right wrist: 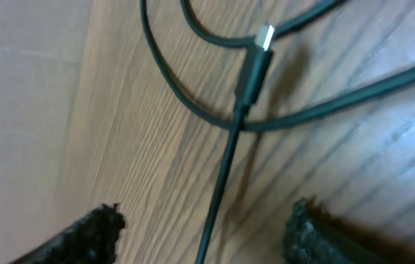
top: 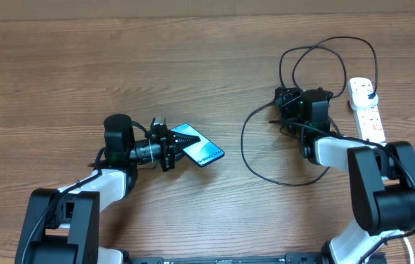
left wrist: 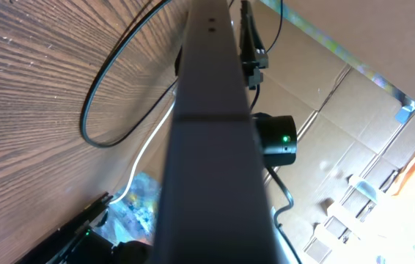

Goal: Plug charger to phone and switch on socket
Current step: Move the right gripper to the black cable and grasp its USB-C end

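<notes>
The left fingers [top: 180, 138] are closed on the near end of the phone [top: 202, 152], which is left of the middle of the wooden surface [top: 83, 66], held in the air above it with its blue screen partly showing from above. In the left wrist view the phone [left wrist: 207, 147] fills the middle as a dark, narrow edge running straight away from the camera. The right fingers [right wrist: 90, 231] are spread wide with nothing held; they hang over a length of the charger [top: 243, 143], whose black cable runs up between them without touching either one. Just beyond them the connector tip [right wrist: 257, 59] lies flat on the wood, its small silver end pointing away and crossing over another strand of the same cable. From above, the right fingers [top: 288, 103] sit right of centre, well apart from the phone, with the cable looping around them in several wide curves. The socket [top: 365, 110] lies near the right edge, beside the right arm, and the cable's other end reaches a dark plug at its far end
</notes>
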Controlling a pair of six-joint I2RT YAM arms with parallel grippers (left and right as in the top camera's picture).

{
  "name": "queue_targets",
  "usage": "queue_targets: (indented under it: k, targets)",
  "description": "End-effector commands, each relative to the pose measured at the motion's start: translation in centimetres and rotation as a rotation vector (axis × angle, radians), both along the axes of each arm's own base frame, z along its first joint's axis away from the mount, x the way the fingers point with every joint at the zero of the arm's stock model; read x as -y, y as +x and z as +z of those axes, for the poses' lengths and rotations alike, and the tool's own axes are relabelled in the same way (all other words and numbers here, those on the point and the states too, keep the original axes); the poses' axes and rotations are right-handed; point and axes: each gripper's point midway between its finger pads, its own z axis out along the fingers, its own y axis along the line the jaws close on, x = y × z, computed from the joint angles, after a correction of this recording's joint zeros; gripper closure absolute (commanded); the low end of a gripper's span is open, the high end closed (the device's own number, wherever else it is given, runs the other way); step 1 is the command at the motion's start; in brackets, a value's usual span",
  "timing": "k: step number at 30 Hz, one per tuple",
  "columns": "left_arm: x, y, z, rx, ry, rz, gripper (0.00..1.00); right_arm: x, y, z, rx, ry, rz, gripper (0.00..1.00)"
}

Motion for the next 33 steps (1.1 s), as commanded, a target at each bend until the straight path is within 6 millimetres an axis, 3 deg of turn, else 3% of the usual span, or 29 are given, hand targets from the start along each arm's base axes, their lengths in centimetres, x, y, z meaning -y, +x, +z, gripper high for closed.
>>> queue_targets:
  k: [1, 8, 17, 22, 29, 33]
  targets:
    - [-0.1, 0.2, 0.4, 0.006, -0.008, 0.002, 0.96, 0.8, 0.6, -0.7, 0.006, -0.031, -0.031, 0.33]
    - [-0.2, 0.3, 0.4, 0.007, -0.005, 0.007, 0.96, 0.4, 0.8, -2.4, -0.002, -0.018, -0.020, 0.34]
    - [-0.2, 0.2, 0.4, 0.006, -0.006, 0.006, 0.96, -0.4, 1.0, -4.1, -0.009, 0.016, 0.014, 0.44]
    - [-0.2, 0.2, 0.4, 0.006, -0.006, 0.005, 0.96, -1.1, 1.4, -4.5, -0.017, 0.036, 0.041, 0.65]
    - [-0.1, 0.0, 0.5, 0.006, -0.015, -0.010, 0.96, -1.5, 0.4, -5.5, -0.076, 0.048, 0.064, 0.85]
    - [0.1, -0.4, 0.7, 0.005, -0.028, -0.034, 0.96, -3.0, 0.1, -5.1, -0.074, 0.099, 0.142, 0.96]
